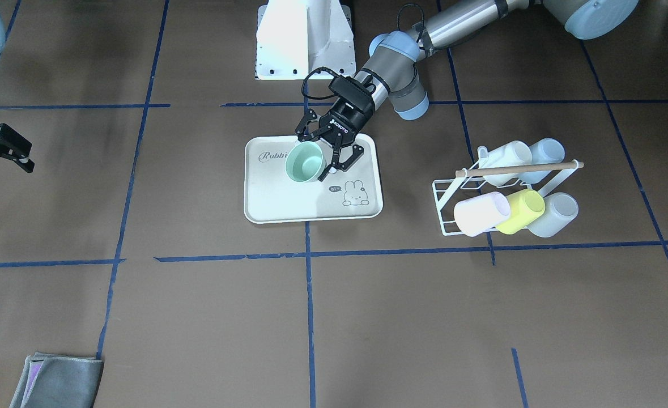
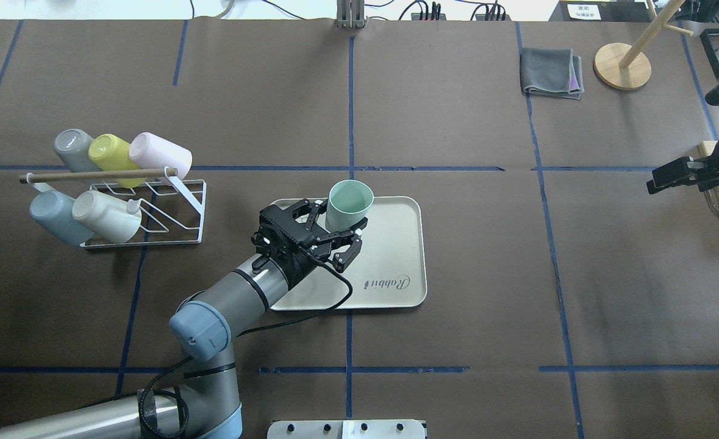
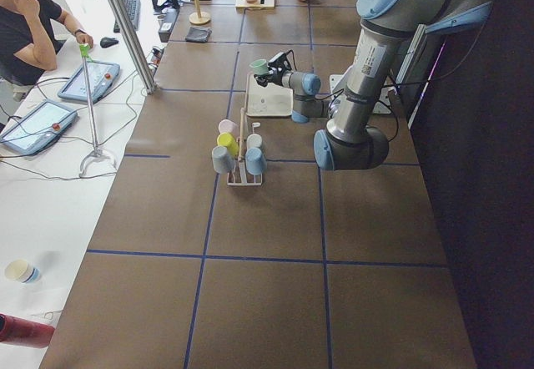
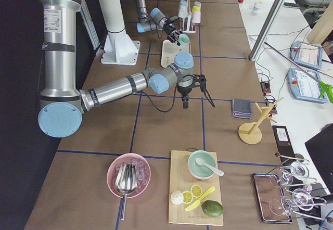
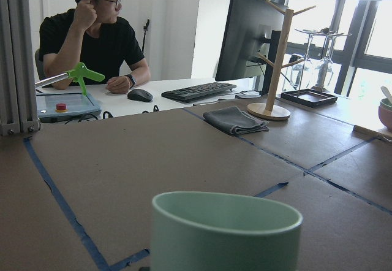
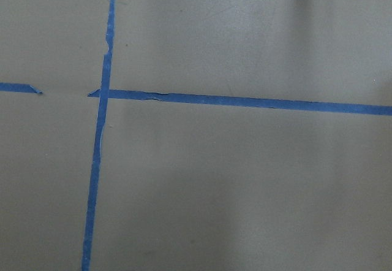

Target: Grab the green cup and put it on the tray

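Our worry starts at the left gripper (image 2: 341, 216). Its jaws are spread to about the width of the green cup (image 2: 348, 201) and pinch its lower wall, so we judge the smooth plastic could slip or tilt. The cup hangs upright, clear above the cream Rabbit tray (image 2: 396, 244), roughly over its middle. Letting go from there could make it bounce, tip and roll over the rim. The wire cup rack (image 2: 152, 235) stands well apart. The right gripper (image 2: 676, 175) hangs far off, and its jaws stand wide open.
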You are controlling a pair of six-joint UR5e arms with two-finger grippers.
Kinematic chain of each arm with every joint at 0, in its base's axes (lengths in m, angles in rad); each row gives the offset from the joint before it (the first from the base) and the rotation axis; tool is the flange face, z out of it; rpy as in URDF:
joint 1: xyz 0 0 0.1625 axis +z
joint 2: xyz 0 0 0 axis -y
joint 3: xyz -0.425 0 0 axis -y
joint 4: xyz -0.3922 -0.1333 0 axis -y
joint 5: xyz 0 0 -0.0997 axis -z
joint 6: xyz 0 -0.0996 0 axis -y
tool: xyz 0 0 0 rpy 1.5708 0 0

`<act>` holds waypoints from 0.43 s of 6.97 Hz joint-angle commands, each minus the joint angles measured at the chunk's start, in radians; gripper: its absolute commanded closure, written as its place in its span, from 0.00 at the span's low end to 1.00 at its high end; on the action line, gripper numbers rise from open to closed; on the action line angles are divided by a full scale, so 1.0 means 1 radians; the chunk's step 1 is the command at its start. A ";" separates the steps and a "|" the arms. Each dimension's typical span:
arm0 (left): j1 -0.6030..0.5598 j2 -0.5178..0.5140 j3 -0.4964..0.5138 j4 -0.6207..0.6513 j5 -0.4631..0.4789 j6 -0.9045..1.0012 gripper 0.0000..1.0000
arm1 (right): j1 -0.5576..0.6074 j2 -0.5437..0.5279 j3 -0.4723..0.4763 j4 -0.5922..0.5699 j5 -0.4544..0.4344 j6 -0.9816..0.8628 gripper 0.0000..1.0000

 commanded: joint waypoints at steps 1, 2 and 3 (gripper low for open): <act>0.001 -0.001 0.021 0.039 0.002 0.021 0.92 | 0.000 -0.001 -0.001 0.000 0.000 0.000 0.00; 0.001 -0.004 0.021 0.063 0.003 0.025 0.92 | 0.000 -0.004 -0.001 0.000 0.000 0.000 0.00; 0.001 -0.004 0.022 0.067 0.003 0.025 0.92 | 0.000 -0.007 -0.001 0.000 0.000 0.000 0.00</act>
